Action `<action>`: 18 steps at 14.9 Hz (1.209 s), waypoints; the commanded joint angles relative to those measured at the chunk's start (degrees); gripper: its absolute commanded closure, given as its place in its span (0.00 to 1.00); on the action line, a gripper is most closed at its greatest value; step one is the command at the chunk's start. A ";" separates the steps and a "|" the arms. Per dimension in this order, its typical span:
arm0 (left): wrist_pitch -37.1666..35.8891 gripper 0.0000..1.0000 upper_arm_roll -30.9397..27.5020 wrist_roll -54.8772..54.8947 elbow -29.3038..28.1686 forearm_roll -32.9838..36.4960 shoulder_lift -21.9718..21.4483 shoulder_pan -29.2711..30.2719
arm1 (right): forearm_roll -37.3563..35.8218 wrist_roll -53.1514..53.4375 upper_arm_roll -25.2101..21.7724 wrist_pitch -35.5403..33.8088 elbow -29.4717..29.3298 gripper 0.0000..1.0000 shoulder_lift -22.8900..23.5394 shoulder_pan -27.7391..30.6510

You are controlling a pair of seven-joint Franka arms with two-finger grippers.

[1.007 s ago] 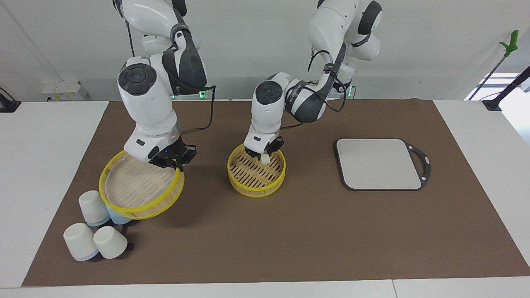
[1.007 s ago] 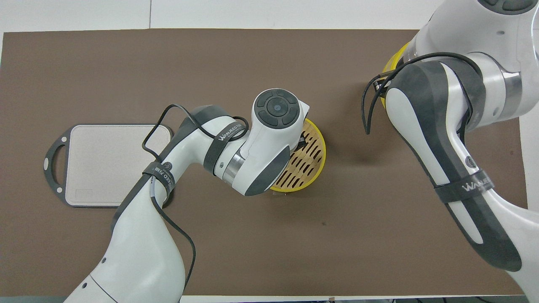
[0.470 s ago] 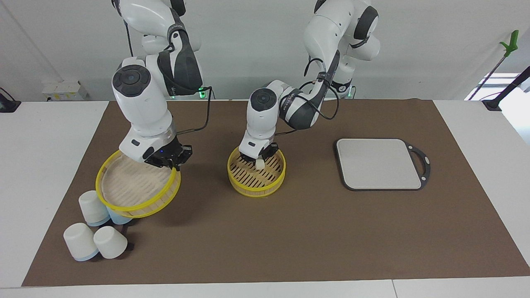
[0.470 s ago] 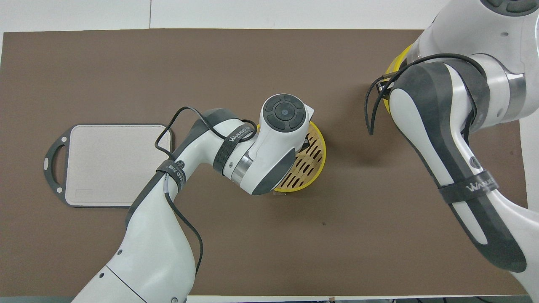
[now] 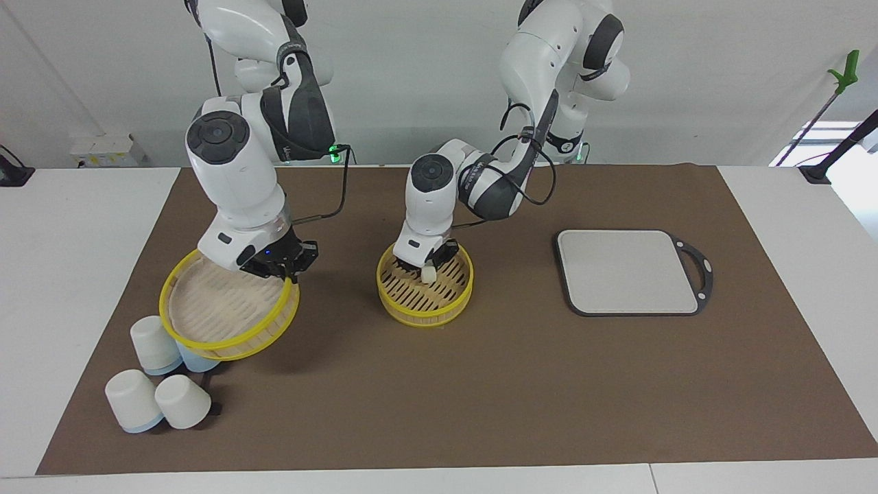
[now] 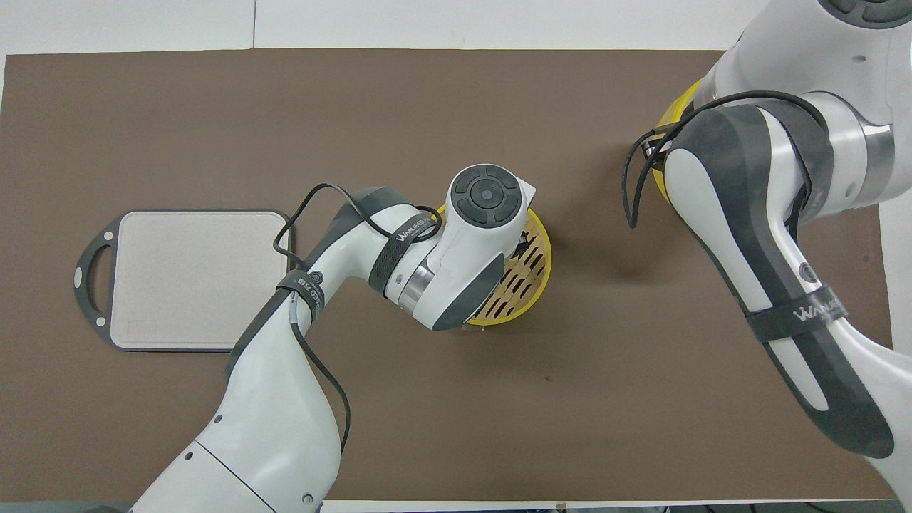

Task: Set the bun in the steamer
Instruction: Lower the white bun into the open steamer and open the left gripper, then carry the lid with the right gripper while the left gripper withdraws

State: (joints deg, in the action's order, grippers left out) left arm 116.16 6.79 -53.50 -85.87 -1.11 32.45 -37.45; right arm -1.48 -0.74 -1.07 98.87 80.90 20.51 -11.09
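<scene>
The steamer (image 5: 422, 318), a round basket with yellow rims and a slatted bottom, stands mid-mat. My left gripper (image 5: 424, 266) reaches down inside it and is part open around the bun (image 5: 429, 275), a small cream-white lump low over the slats. I cannot tell whether the bun touches them. In the overhead view the left wrist hides the gripper, the bun and most of the steamer (image 6: 536, 269). My right gripper (image 5: 282, 269) is shut on the rim of the steamer's lid (image 5: 226, 309) and holds it tilted in the air over the mat at the right arm's end.
Four pale upturned cups (image 5: 154, 343) (image 5: 130, 401) (image 5: 182, 401) stand partly under the lid, farther from the robots. A flat grey board with a dark handle frame (image 5: 627, 271) lies toward the left arm's end, also in the overhead view (image 6: 192, 278).
My left gripper has sunk lower into the steamer with the bun. My right gripper has drawn the lid slightly toward the right arm's end.
</scene>
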 commanded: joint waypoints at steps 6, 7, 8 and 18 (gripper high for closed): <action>-0.75 0.00 -0.81 -0.99 0.18 0.58 0.07 -1.04 | 0.51 -1.63 0.63 3.87 4.97 1.00 -3.29 0.80; -1.54 0.00 -0.81 -0.99 0.26 0.67 0.07 -1.04 | 0.51 -1.81 0.63 3.87 4.97 1.00 -3.29 0.80; -2.51 0.00 -0.99 -0.99 0.79 0.67 -0.02 -1.04 | 0.51 -1.72 0.63 3.96 4.97 1.00 -3.29 0.72; -14.46 0.00 -1.43 4.26 1.32 0.49 -13.99 12.12 | 0.60 15.72 0.98 5.90 5.94 1.00 -3.55 -6.21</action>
State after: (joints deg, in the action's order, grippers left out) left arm 103.24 4.95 -51.84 -81.71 -1.10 21.81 -28.34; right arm -1.22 7.92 -0.36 104.21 84.59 19.28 -14.92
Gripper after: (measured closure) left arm 0.000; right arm 0.899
